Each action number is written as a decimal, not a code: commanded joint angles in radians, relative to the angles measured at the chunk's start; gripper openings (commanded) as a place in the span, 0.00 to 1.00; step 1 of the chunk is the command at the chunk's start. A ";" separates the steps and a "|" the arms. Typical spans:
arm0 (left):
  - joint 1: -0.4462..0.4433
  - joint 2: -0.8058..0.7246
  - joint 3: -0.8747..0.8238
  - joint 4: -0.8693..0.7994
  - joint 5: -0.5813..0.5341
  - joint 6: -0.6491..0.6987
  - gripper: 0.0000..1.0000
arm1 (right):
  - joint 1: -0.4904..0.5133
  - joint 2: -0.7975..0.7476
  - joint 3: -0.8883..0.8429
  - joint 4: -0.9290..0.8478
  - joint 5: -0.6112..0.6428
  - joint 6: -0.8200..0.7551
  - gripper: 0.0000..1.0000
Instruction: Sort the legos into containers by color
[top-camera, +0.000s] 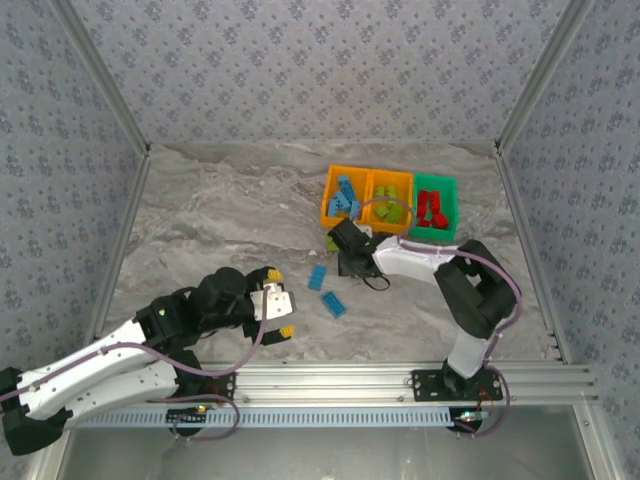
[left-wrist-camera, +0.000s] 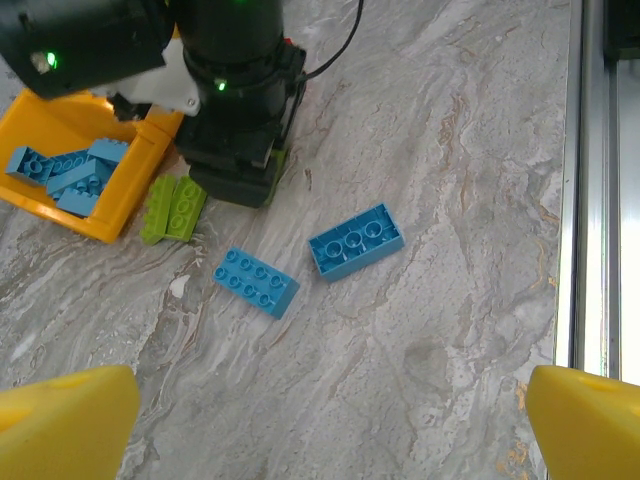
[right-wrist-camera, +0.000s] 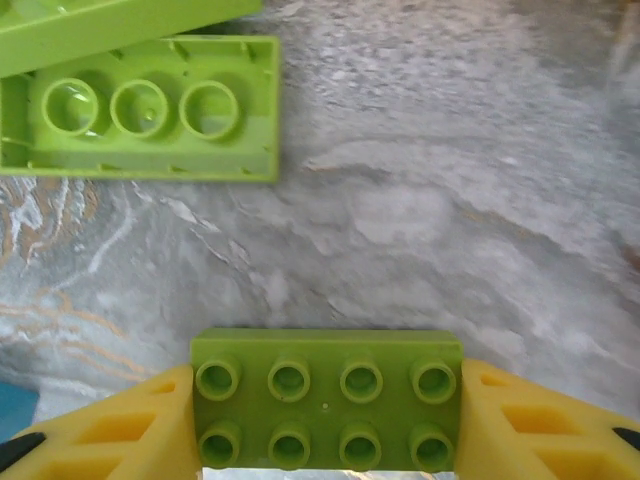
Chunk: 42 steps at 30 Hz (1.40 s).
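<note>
My right gripper (right-wrist-camera: 326, 432) is shut on a lime green lego (right-wrist-camera: 326, 375), gripped end to end between the yellow fingers (right-wrist-camera: 110, 430), studs up, low over the table. Two more green legos lie just ahead, one of them (right-wrist-camera: 140, 110) upside down. From above, the right gripper (top-camera: 350, 262) sits just in front of the containers: an orange bin (top-camera: 330, 195) of blue legos, an orange bin (top-camera: 372, 205) of green ones, and a green bin (top-camera: 450, 210) of red ones. Two blue legos (left-wrist-camera: 256, 282) (left-wrist-camera: 356, 240) lie on the table ahead of my open, empty left gripper (left-wrist-camera: 325, 430).
The marble table is walled at the back and sides, with an aluminium rail (top-camera: 400, 380) along the near edge. The green legos (left-wrist-camera: 175, 207) lie against the blue-filled bin's corner (left-wrist-camera: 120, 215), next to the right arm's black wrist (left-wrist-camera: 235, 110).
</note>
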 joint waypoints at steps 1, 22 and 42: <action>0.005 -0.001 0.014 -0.005 -0.008 -0.009 0.99 | 0.007 -0.180 -0.035 -0.005 0.061 0.021 0.47; 0.005 -0.009 0.007 -0.006 -0.030 -0.002 0.99 | -0.395 0.162 0.529 -0.006 0.033 -0.265 0.64; 0.053 0.050 0.028 0.008 -0.141 -0.143 0.99 | -0.191 -0.504 0.100 -0.117 -0.175 -0.176 0.84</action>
